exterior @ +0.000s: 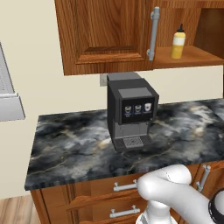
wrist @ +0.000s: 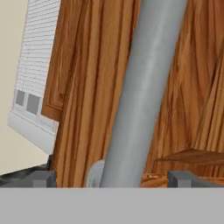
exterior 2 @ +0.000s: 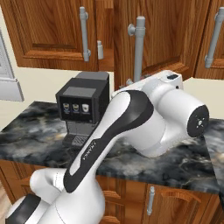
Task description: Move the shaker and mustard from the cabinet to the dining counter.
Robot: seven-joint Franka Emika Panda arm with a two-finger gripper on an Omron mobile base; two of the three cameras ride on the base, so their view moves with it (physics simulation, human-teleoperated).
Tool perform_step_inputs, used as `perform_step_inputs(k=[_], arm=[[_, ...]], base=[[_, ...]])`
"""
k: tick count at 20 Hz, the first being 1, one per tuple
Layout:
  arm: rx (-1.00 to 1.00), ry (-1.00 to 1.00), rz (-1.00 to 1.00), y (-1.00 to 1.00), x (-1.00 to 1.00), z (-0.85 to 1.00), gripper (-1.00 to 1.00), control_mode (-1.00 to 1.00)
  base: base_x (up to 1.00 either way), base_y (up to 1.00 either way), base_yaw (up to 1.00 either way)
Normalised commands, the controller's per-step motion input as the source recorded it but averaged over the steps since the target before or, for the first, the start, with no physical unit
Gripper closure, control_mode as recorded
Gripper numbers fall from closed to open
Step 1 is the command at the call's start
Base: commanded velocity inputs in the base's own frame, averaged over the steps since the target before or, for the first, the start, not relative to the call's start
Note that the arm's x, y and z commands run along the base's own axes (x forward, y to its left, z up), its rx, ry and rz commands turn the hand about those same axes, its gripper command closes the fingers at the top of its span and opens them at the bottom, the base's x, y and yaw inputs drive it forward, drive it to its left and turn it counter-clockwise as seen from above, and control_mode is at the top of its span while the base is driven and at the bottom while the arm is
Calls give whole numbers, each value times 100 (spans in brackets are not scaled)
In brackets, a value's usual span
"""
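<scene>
Here the gripper (wrist: 112, 177) sits wide at frame bottom, fingertips (wrist: 43, 178) straddling the cabinet (wrist: 83, 87) handle (wrist: 140, 92), contact unclear.

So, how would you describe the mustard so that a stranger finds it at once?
Look at the reddish-brown wall cabinet above the dark marbled counter. Its open part to the right of the grey bar handle has a wooden shelf, and the mustard stands upright there. It is a small yellow squeeze bottle with a dark pointed cap.
</scene>
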Motion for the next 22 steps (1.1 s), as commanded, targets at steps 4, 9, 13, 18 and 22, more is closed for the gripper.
perform_step_inputs(k=[4, 9, 13, 18, 22], arm=[[3, 0, 2, -48, 0, 0, -100, -100], [0, 0, 0, -65, 0, 0, -100, -100], [0, 0, 0, -40, -18, 0, -100, -100], [0, -1, -5, -2, -57, 0, -100, -100], [0, -2, -18, 11, -67, 0, -100, -100]], base=[[0, 0, 0], [0, 0, 0], [0, 0, 0], [0, 0, 0], [0, 0, 0]])
